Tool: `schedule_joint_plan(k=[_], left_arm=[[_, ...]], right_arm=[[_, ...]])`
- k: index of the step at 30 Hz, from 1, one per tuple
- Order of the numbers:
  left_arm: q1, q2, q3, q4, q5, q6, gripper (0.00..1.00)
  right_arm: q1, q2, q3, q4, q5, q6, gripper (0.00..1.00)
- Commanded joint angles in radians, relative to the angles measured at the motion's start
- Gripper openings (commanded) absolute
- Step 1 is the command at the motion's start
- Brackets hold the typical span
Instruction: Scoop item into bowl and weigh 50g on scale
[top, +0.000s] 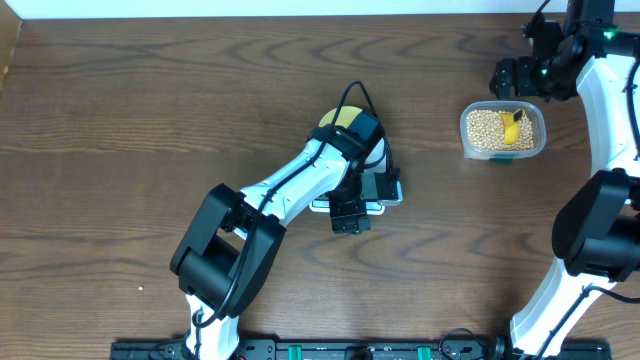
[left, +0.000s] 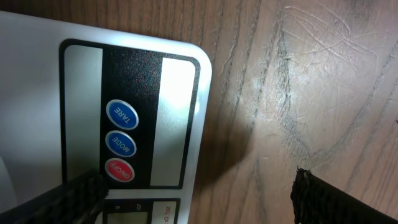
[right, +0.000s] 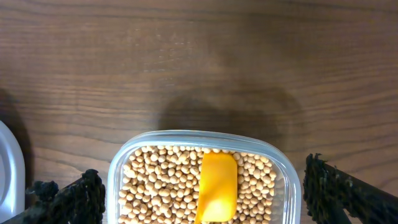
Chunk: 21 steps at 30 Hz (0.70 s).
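Here, left end effector (left: 194, 196) open above scale (left: 37, 93) buttons (left: 121, 142) TARE, MODE, ON/OFF; right end effector (right: 202, 196) open too.

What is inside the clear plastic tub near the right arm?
The clear tub holds a heap of tan beans, and a yellow scoop lies on top of them. The beans cover the tub's bottom, so it cannot be seen.

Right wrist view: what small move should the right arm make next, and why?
Probably lower the right gripper onto the orange-yellow plastic scoop: it lies untouched on the small tan beans in the clear plastic tub, centred between the open jaws, which hold nothing.
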Motion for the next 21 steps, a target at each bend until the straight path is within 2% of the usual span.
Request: schedule_joint_plan(k=[1,10,21], left_arm=[[0.014,0.085,-0.043,-0.023,-0.040,-0.010,0.97],[-0.005,0.072,-0.043,-0.028,-0.044,-0.016,0.97],[-0.028,0.013,-0.043,-0.032,-0.035,-0.081,0.97]], right_arm=[[-0.001,0.001,0.010,-0.001,0.000,0.003,0.99],[-0.001,0.001,0.009,-0.001,0.000,0.003,0.99],[-0.001,0.001,0.009,-0.001,0.000,0.003,0.99]])
